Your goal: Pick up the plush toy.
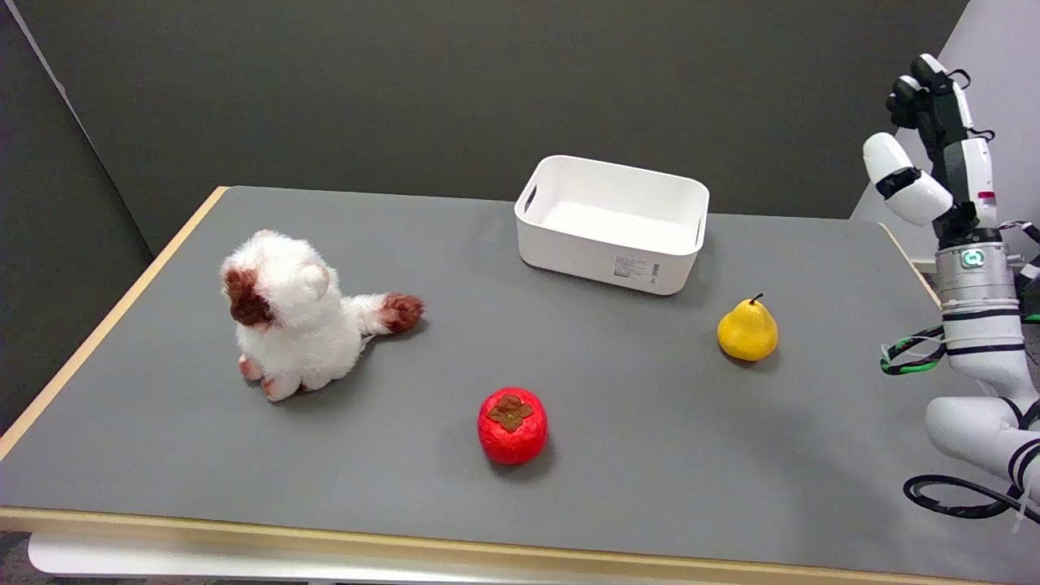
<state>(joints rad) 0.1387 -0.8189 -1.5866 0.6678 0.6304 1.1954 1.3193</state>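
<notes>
Your bench (617, 455) is the big grey stage here, and everything on it sits well apart. Largest on it is the white bin (611, 221), up near the far edge, right of centre. Next, your target: the plush toy (296, 315) sits upright towards the left edge, tail pointing in towards the middle. Then the red persimmon (513, 425) by the near edge, and the yellow pear (747, 329) towards the right edge. Your right hand (934, 138) is raised off the right edge, nowhere near the toy, fingers (898, 175) apart and holding nothing. You've the whole bench to cross, so I'd pass high over the pear, come down on the toy's soft body, and close wide around it.
</notes>
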